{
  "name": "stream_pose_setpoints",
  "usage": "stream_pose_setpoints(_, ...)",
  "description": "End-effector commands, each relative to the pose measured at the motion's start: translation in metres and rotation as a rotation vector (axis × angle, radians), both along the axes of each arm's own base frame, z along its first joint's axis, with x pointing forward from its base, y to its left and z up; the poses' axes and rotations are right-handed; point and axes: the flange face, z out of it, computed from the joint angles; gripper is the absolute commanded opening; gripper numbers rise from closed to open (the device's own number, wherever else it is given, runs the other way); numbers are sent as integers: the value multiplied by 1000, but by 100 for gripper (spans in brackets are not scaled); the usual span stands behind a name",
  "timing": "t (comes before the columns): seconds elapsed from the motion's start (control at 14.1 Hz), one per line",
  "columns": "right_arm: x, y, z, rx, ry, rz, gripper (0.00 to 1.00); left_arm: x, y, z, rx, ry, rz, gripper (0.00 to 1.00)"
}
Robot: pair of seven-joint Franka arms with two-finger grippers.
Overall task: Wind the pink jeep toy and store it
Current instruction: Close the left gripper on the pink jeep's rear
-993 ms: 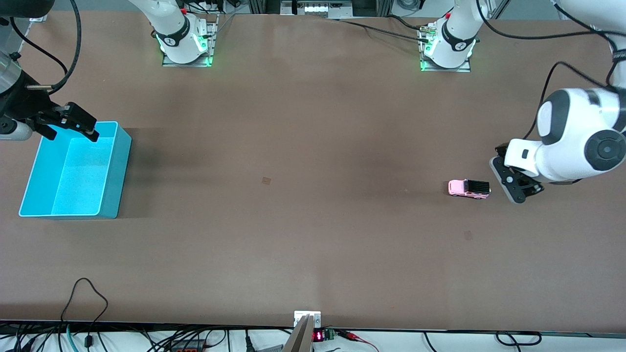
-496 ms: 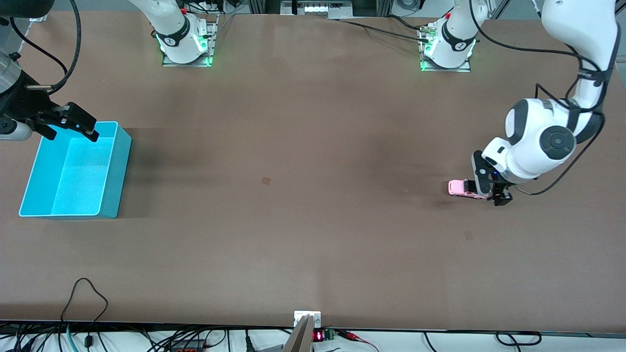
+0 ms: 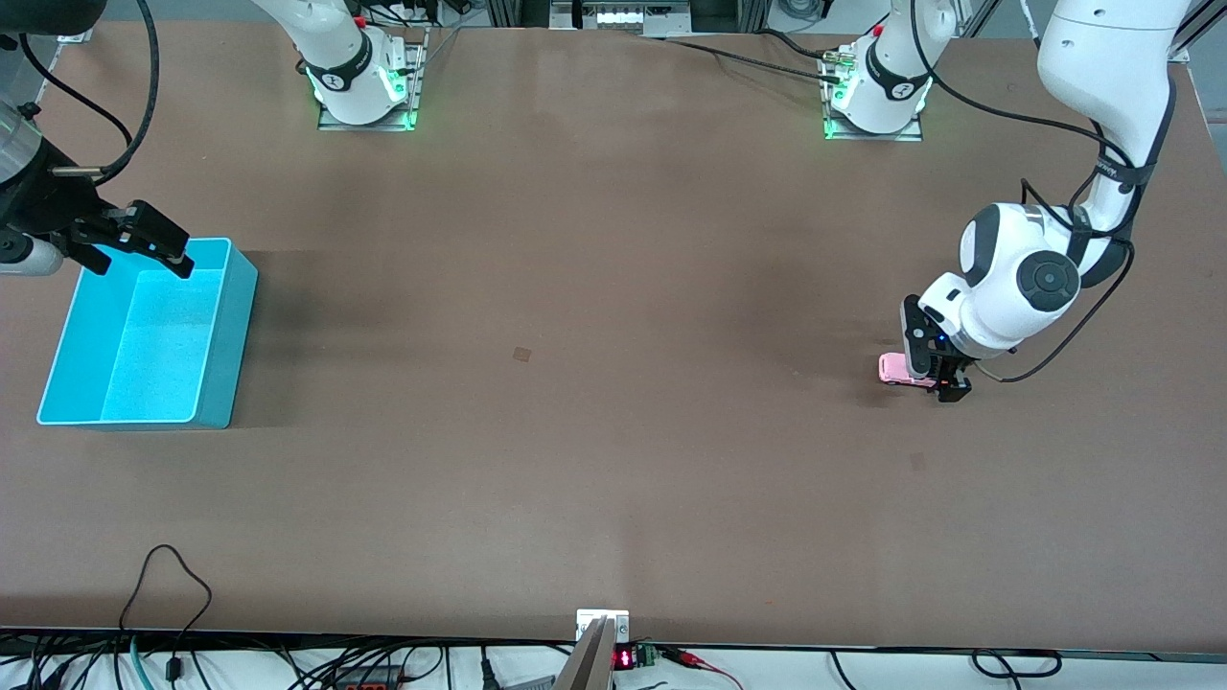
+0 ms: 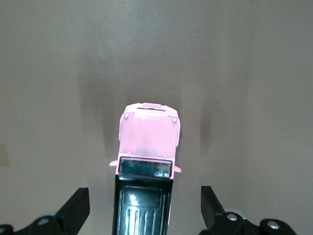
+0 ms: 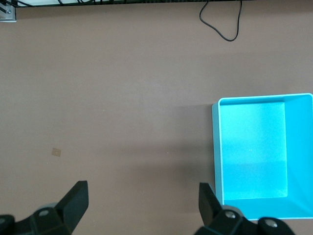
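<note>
The pink jeep toy (image 3: pixel 895 367) stands on the brown table near the left arm's end, its black roof mostly hidden under the left hand. In the left wrist view the jeep (image 4: pixel 146 161) lies between the two fingers, pink bonnet pointing away, black roof (image 4: pixel 143 205) close to the camera. My left gripper (image 3: pixel 935 369) is open, low over the jeep's rear, fingers apart from its sides. My right gripper (image 3: pixel 144 240) is open and empty, held in the air over the turquoise bin (image 3: pixel 225 331), which also shows in the right wrist view (image 5: pixel 217 147). The bin is empty.
Two small dark marks lie on the table, one near the middle (image 3: pixel 521 354) and one nearer the front camera than the jeep (image 3: pixel 917 461). Cables (image 3: pixel 168 575) lie along the table's front edge. The arm bases stand at the back.
My left arm has swung in toward the jeep and lowered, so its open fingers now straddle the jeep's rear. The jeep has not moved. The right arm has not moved.
</note>
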Motion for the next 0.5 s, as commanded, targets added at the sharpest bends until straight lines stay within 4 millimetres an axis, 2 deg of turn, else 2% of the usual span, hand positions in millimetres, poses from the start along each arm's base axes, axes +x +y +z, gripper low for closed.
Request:
stream_pose_setpoints(0.0,3,-3,4,-8,-8,6,100,2,-1,-4,9,-7,-40,77)
stream_pose_setpoints(0.07,3,-3,4,-8,-8,6,100,2,-1,-5,9,-4,-66,51)
stream_pose_setpoints(0.21,3,-3,4,-8,-8,6,100,4,-1,-3,9,-8,-95,26)
stream_pose_setpoints(0.35,3,-3,4,-8,-8,6,100,6,-1,-1,10,-11,-94,17)
stream_pose_setpoints(0.43,3,-3,4,-8,-8,6,100,5,-1,-1,9,-8,-89,17)
